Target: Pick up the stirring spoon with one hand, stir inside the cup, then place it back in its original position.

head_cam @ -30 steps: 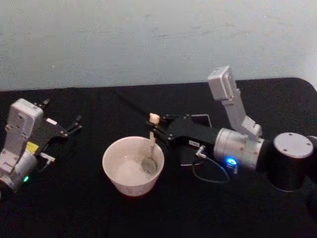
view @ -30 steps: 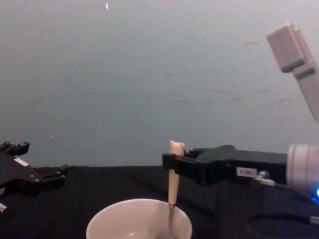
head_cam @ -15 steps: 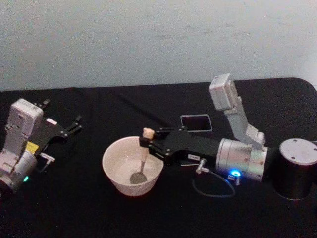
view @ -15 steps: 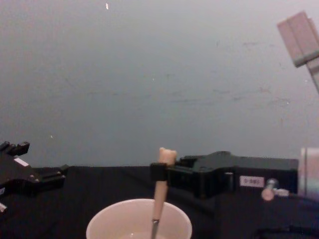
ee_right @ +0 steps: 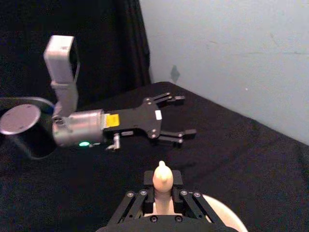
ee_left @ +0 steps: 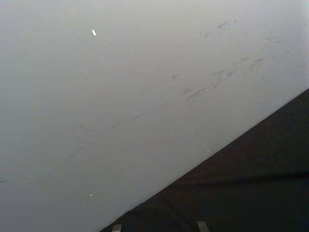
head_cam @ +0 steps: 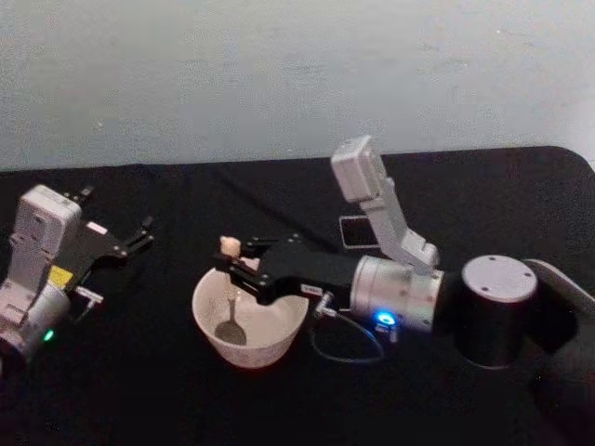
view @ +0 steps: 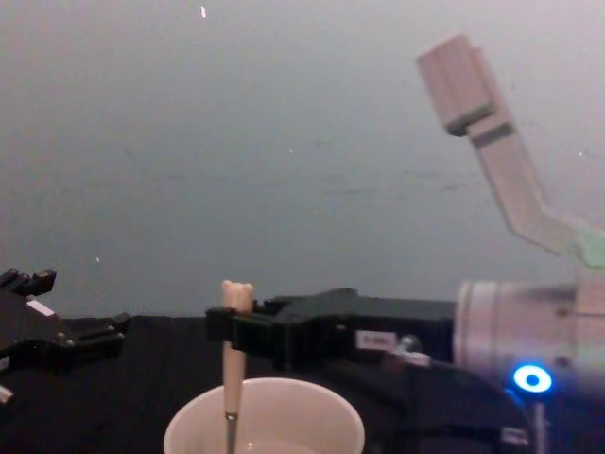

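Cup (head_cam: 256, 347): one, sitting near centre, holding the spoon's bowl.
Stirring spoon (head_cam: 229, 297): one, standing upright toward the cup's left side.
Right gripper (head_cam: 232, 265): clamping the spoon's handle.
Left gripper (head_cam: 130, 240): lying far left, fingers spread wide.

Black table (head_cam: 139, 381) — cup (head_cam: 253, 349) (cream), holder (head_cam: 350, 232)

You have the cup (head_cam: 253, 351) on the table (head_cam: 139, 395), a little left of the middle. The stirring spoon (head_cam: 229, 297) stands nearly upright in it, bowl down on the cup's left side, handle rising above the rim. The right gripper (head_cam: 228, 266) reaches in from your right, over the cup, and clamps the handle just under its top. Behind the cup and to its right lies the square holder (head_cam: 354, 232), partly hidden by the right arm. The left gripper (head_cam: 113, 214) rests at the table's left, well apart from the cup.
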You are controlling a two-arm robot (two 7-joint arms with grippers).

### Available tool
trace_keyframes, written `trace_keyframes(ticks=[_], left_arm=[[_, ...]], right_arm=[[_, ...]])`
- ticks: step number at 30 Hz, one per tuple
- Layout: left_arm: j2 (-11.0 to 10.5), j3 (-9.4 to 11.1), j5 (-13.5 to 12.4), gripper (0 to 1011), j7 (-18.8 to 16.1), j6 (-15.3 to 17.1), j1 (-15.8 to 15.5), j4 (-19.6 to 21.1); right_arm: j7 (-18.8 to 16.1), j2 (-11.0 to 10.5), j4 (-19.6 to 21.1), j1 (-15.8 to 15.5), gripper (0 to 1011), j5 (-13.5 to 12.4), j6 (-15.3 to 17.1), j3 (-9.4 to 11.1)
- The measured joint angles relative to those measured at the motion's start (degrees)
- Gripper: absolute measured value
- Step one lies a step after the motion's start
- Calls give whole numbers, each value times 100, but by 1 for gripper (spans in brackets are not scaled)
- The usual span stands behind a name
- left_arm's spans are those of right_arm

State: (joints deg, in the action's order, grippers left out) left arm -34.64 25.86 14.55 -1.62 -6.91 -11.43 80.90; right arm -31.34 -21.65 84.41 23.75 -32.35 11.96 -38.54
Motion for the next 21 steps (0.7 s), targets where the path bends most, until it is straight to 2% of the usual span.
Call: trace_keyframes(ticks=[2, 5, 9, 16, 19, 21], left_arm=[[0, 0, 0, 1001, 0, 0, 0, 0], [0, 0, 0, 1001, 0, 0, 0, 0], [0, 0, 0, 1001, 0, 0, 0, 0], [0, 0, 0, 1001, 0, 0, 0, 0], [0, 0, 0, 1001, 0, 0, 0, 0], [0, 0, 0, 1001, 0, 0, 0, 0]], right_arm=[[139, 155, -166, 103, 212, 110, -20, -40], [232, 261, -314, 175, 212, 193, -44, -44], [404, 456, -626, 308, 212, 302, -73, 37], [538, 548, -861, 380, 212, 403, -91, 225], [544, 523, -862, 374, 212, 421, -91, 289], [509, 426, -782, 310, 212, 428, -67, 364]])
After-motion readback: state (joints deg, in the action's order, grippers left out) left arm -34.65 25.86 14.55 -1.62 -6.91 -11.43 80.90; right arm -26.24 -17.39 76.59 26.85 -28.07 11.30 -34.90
